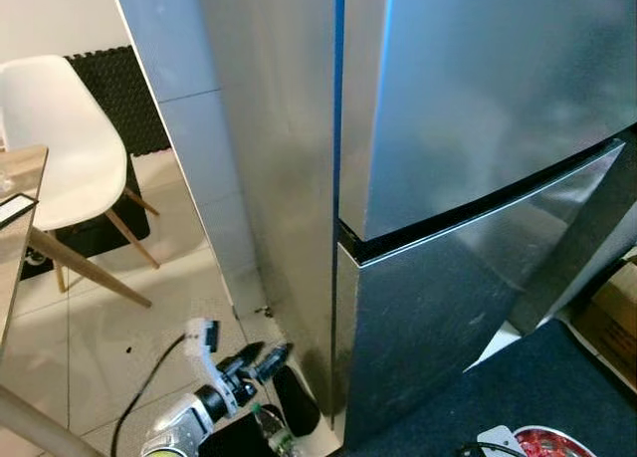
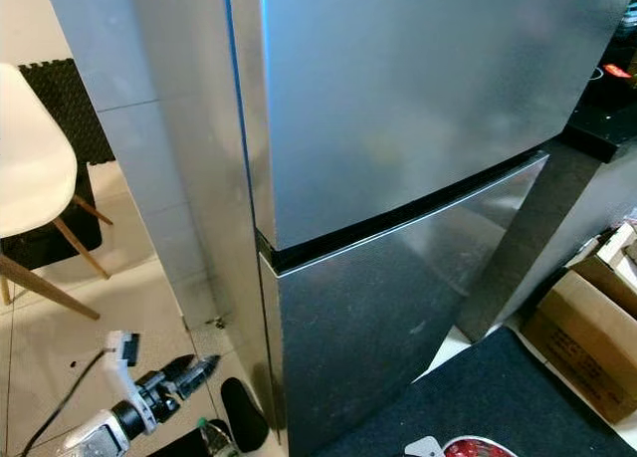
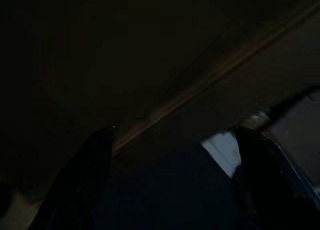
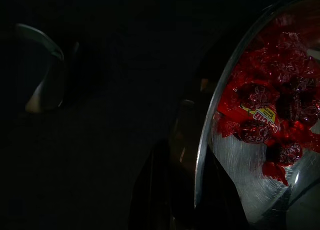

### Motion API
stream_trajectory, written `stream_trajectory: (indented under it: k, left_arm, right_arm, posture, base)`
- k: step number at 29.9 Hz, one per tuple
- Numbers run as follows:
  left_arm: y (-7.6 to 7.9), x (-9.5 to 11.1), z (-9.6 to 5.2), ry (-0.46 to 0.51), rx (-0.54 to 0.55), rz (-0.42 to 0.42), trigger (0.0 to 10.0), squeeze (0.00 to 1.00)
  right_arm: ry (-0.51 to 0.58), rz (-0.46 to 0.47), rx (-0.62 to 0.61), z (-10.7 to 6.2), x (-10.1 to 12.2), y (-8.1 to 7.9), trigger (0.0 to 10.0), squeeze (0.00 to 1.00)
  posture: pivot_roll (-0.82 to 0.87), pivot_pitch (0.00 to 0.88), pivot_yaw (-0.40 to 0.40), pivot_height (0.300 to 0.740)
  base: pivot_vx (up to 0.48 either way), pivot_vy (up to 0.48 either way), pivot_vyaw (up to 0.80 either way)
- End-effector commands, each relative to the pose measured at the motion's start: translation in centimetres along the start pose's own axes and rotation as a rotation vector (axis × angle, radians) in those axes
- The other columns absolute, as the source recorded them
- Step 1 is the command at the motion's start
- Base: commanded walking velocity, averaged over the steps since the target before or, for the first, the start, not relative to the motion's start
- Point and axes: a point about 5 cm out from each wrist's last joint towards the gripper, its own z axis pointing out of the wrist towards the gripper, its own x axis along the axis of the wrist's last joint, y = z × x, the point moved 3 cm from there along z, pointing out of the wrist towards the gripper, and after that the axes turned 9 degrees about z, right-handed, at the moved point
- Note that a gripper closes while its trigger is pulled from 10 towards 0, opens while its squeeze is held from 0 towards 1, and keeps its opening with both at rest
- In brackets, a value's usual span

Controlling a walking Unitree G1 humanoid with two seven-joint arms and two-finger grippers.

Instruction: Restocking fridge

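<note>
The left gripper (image 1: 261, 360) is hanging low at the bottom left of the left eye view, its black fingers pointing toward the foot of the fridge (image 1: 448, 178); in the left wrist view the two fingers (image 3: 85, 180) are standing apart, so it is open and holding nothing. The right gripper is clamping the rim of a metal bowl (image 4: 250, 190) in the right wrist view, with red wrapped sweets (image 4: 265, 109) lying inside; that bowl's edge (image 1: 542, 442) is peeking in at the bottom right of the left eye view. The fridge is filling the middle and upper right of the frame, both doors closed, the dark seam between them slanting across. A small bottle (image 1: 274, 429) is sitting on the floor just beside the left arm. A white chair (image 1: 60, 138) is standing at the upper left and a cardboard box (image 2: 587, 328) at the lower right. Since the right gripper is occupied, the free left one is probably the better choice for pulling a door; the door lies up and right of it.
</note>
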Motion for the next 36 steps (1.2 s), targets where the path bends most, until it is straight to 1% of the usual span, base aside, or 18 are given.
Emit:
stream_trajectory:
  k: [1,3,5,7,8,9,10,13,15,20,21,22,28,30,32,34,35,36]
  left_arm:
    - [1.0,-0.1,0.4,-0.031,-0.097,0.024,10.0,0.00]
    - [2.2,0.2,1.2,-0.054,-0.211,0.077,10.0,0.00]
    - [2.8,0.4,1.8,-0.078,-0.263,0.134,10.0,0.00]
    - [3.5,0.7,2.6,-0.095,-0.309,0.200,10.0,0.00]
    - [3.5,0.7,2.6,-0.095,-0.309,0.200,10.0,0.00]
    - [4.4,1.4,3.5,-0.089,-0.354,0.265,10.0,0.00]
    - [4.5,1.6,3.7,-0.087,-0.364,0.279,10.0,0.00]
    - [5.3,2.3,4.8,-0.085,-0.378,0.399,10.0,0.00]
    - [5.5,2.3,5.2,-0.100,-0.370,0.444,10.0,0.00]
    - [5.3,4.0,7.1,-0.054,-0.239,0.589,10.0,0.00]
    - [5.3,4.0,7.1,-0.054,-0.239,0.589,10.0,0.00]
    - [4.8,4.6,7.6,-0.039,-0.161,0.630,10.0,0.00]
    - [4.7,5.4,8.6,-0.002,-0.070,0.650,10.0,0.00]
    - [5.6,4.9,9.1,0.005,-0.105,0.634,10.0,0.00]
    - [5.8,4.8,9.2,0.008,-0.116,0.633,10.0,0.00]
    - [7.5,4.1,9.7,0.024,-0.219,0.587,10.0,0.00]
    - [7.5,4.1,9.7,0.024,-0.219,0.587,10.0,0.00]
    - [8.6,3.4,9.9,0.014,-0.293,0.573,10.0,0.00]
  right_arm:
    - [-0.001,-0.008,-0.002,0.0,-0.1,0.1,10.0,0.00]
    - [0.001,-0.009,-0.004,0.0,0.0,0.2,10.0,0.00]
    - [0.002,-0.009,-0.005,0.0,0.1,0.2,10.0,0.00]
    - [0.002,-0.011,-0.005,0.0,0.1,0.2,10.0,0.00]
    - [0.002,-0.011,-0.005,0.0,0.1,0.2,10.0,0.00]
    - [0.002,-0.012,-0.006,0.0,0.1,0.3,10.0,0.00]
    - [0.003,-0.012,-0.006,0.0,0.1,0.3,10.0,0.00]
    - [0.001,-0.013,-0.006,0.0,0.1,0.3,10.0,0.00]
    - [0.000,-0.013,-0.006,0.0,0.0,0.3,10.0,0.00]
    - [-0.001,-0.013,-0.007,0.0,0.0,0.3,10.0,0.00]
    - [-0.001,-0.013,-0.007,0.0,0.0,0.3,10.0,0.00]
    - [-0.003,-0.013,-0.008,0.0,-0.1,0.3,10.0,0.00]
    - [-0.003,-0.012,-0.007,0.0,-0.1,0.2,10.0,0.00]
    - [-0.003,-0.013,-0.006,0.0,-0.1,0.2,10.0,0.00]
    - [-0.004,-0.013,-0.006,0.0,-0.1,0.2,10.0,0.00]
    - [-0.005,-0.013,-0.006,0.0,-0.2,0.2,10.0,0.00]
    - [-0.005,-0.013,-0.006,0.0,-0.2,0.2,10.0,0.00]
    - [-0.004,-0.013,-0.006,0.0,-0.2,0.2,10.0,0.00]
  posture:
    - [-0.02,0.044,0.007,0.740]
    - [-0.02,0.043,0.006,0.740]
    - [-0.02,0.043,0.006,0.740]
    - [-0.02,0.043,0.006,0.740]
    - [-0.02,0.043,0.006,0.740]
    - [-0.02,0.043,0.003,0.740]
    - [-0.02,0.043,0.003,0.740]
    - [-0.02,0.043,0.003,0.740]
    - [-0.02,0.044,0.003,0.740]
    - [-0.02,0.046,0.005,0.740]
    - [-0.02,0.046,0.005,0.740]
    - [-0.02,0.046,0.005,0.740]
    - [-0.02,0.046,0.004,0.740]
    - [-0.02,0.047,0.004,0.740]
    - [-0.02,0.047,0.004,0.740]
    - [-0.02,0.047,0.004,0.740]
    - [-0.02,0.047,0.004,0.740]
    - [-0.02,0.048,0.004,0.740]
  base:
    - [0.000,0.000,0.00]
    - [0.000,0.000,0.00]
    - [0.000,0.000,0.00]
    - [0.000,0.000,0.00]
    - [0.000,0.000,0.00]
    - [0.000,0.000,0.00]
    - [0.000,0.000,0.00]
    - [0.000,0.000,0.00]
    - [0.000,0.000,0.00]
    - [0.000,0.000,0.00]
    - [0.000,0.000,0.00]
    - [0.000,0.000,0.00]
    - [0.000,0.000,0.00]
    - [0.000,0.000,0.00]
    - [0.000,0.000,0.00]
    - [0.000,0.000,0.00]
    - [0.000,0.000,0.00]
    - [0.000,0.000,0.00]
